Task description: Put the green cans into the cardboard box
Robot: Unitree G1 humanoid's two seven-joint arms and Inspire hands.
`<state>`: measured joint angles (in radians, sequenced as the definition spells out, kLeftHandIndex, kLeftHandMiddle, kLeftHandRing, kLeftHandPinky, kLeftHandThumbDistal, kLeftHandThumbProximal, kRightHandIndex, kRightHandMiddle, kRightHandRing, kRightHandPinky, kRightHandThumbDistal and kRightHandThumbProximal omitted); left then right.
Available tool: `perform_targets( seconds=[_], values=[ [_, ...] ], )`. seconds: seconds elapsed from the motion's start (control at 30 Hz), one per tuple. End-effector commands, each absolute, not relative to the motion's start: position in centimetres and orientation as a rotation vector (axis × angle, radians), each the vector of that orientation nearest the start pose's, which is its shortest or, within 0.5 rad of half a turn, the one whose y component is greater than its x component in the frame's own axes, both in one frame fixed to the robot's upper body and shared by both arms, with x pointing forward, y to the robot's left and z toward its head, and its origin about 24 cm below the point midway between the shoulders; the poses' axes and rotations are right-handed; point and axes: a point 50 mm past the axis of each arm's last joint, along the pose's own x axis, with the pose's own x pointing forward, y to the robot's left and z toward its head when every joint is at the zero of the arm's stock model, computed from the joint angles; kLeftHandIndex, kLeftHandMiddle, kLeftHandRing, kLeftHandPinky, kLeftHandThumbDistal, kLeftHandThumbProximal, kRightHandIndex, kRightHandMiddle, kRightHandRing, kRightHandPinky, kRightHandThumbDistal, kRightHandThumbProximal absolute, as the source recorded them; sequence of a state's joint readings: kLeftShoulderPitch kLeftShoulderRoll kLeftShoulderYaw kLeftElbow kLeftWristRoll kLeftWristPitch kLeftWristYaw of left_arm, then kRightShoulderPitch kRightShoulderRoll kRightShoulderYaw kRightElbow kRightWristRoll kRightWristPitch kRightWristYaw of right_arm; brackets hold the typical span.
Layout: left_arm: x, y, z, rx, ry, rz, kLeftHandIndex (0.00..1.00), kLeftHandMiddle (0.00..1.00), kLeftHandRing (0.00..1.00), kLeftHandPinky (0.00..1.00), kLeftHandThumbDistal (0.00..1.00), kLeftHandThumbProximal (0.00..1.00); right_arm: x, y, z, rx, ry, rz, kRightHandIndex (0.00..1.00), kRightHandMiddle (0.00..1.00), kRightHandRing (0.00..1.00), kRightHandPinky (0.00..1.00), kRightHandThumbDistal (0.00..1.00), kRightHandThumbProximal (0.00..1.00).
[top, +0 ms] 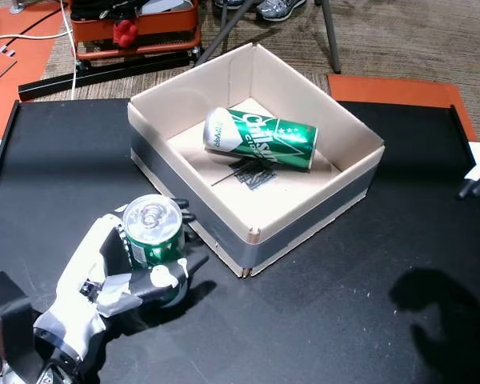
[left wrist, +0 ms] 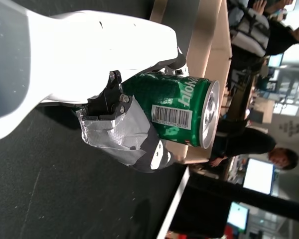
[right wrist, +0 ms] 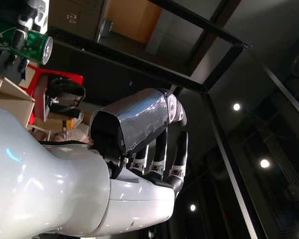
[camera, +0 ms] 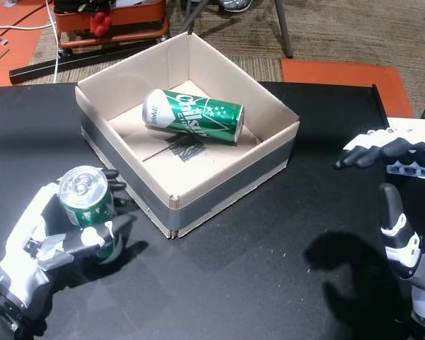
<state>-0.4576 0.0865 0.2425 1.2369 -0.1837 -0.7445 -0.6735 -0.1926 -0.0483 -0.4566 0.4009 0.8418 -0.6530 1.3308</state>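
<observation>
On the left, an upright green can [camera: 87, 204] stands between the left hand's open fingers just outside the box [camera: 223, 170], near its front corner; a second can [top: 260, 138] is seen lying inside. A grip on the upright can is called for next. The right hand [camera: 397, 202] is held open, empty

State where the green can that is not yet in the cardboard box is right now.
In both head views the upright green can stands between the left hand's open fingers, at the table's left front, just outside the cardboard box.
</observation>
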Motion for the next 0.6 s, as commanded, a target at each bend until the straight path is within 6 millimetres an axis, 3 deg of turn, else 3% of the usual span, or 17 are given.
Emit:
perform_targets(
  seconds=[0.0, 0.57],
  values=[
    [27.94, 16.72, -3.05, -0.125, 0.004, -0.413, 0.94, 0.59, 0.63, 0.66, 0.88, 0.07, 22.97, -23.16, 6.80, 0.210, -0.886, 0.497, 0.44, 0.47, 0.51, 0.58, 0.61, 0.00],
    [27.83, 16.32, -2.92, -0.124, -0.026, -0.410, 0.92, 0.58, 0.63, 0.66, 0.82, 0.09, 22.74, -23.19, 6.88, 0.188, -0.885, 0.485, 0.42, 0.47, 0.50, 0.57, 0.65, 0.00]
  ],
)
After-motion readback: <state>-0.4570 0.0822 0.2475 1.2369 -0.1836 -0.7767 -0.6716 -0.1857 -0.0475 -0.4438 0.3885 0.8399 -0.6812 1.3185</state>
